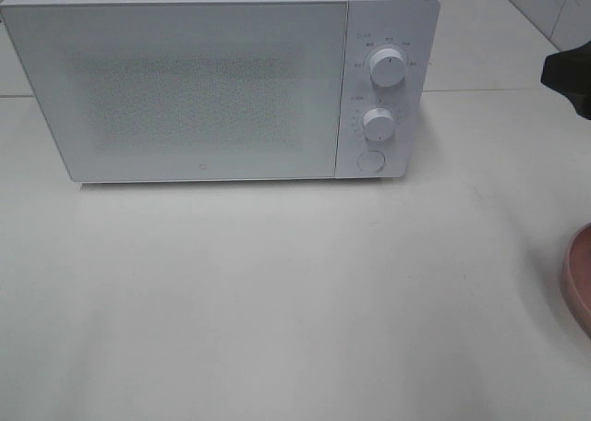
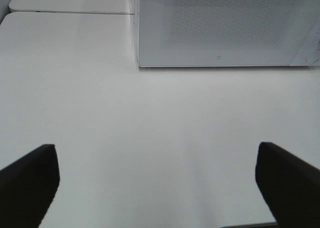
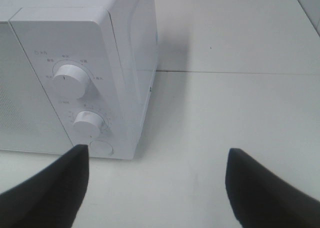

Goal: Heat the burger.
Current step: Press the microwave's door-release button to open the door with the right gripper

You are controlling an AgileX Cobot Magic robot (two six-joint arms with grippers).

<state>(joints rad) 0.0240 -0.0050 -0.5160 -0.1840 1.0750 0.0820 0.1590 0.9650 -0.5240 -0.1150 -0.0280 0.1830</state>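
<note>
Burger not in view on any camera. Only a sliver of pink round plate (image 1: 582, 282) shows at the exterior view's right edge, on the right arm's side; burger probably sits there, out of frame. White box-shaped microwave oven (image 1: 185, 79) stands on pale surface (image 1: 277, 301), door shut. Right hand (image 3: 160, 188) part open, empty, aimed at the oven's control end, round white push button (image 3: 101, 148) just ahead of one finger. Left hand (image 2: 157, 183) open, empty, facing the door, apart. Right arm nearer both button and plate.
</note>
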